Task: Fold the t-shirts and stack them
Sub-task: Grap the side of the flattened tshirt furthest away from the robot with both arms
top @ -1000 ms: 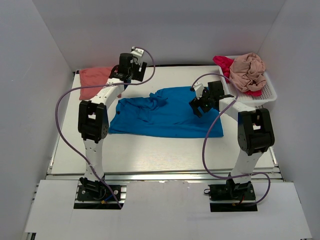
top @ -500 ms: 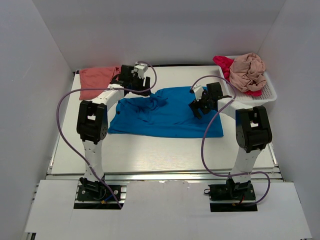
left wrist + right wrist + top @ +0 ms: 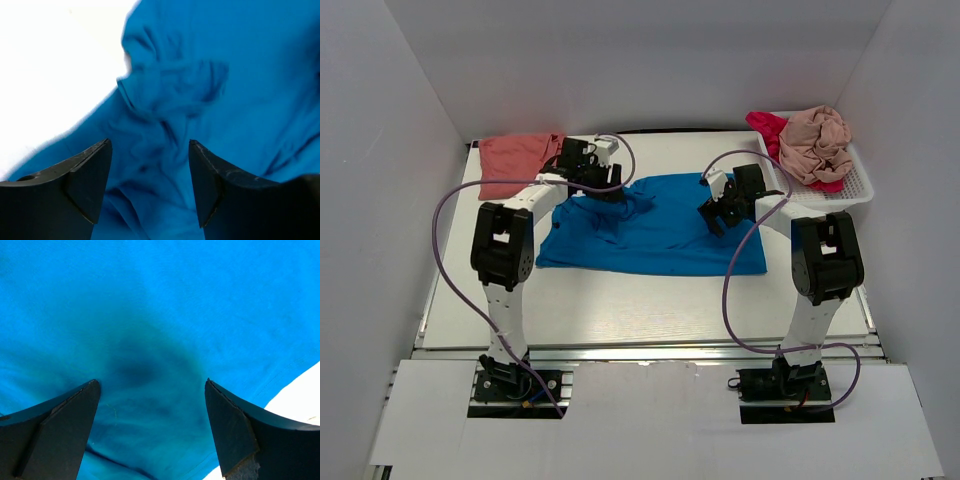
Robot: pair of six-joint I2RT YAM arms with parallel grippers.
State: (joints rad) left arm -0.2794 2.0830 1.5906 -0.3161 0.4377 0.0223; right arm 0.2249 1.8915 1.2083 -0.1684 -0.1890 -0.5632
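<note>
The bright blue t-shirt (image 3: pixel 650 230) lies spread on the table with a bunched fold near its upper left. It fills the left wrist view (image 3: pixel 210 75) and the right wrist view (image 3: pixel 150 305). My left gripper (image 3: pixel 607 192) is open just above the bunched part (image 3: pixel 150 150). My right gripper (image 3: pixel 712 218) is open over the shirt's right part (image 3: pixel 150 385), close to its edge. The salmon-coral t-shirt (image 3: pixel 512 160) lies folded at the back left. The beige-pink t-shirt (image 3: pixel 815 142) lies crumpled on the magenta-red one (image 3: pixel 768 128) in the basket.
The white slotted basket (image 3: pixel 855 188) stands at the back right corner. White walls close the table on three sides. Purple cables loop from both arms. Bare table (image 3: pixel 620 300) lies in front of the blue shirt.
My left gripper moved right and nearer, from beside the salmon shirt down onto the blue shirt's bunched upper left. My right gripper shifted only slightly.
</note>
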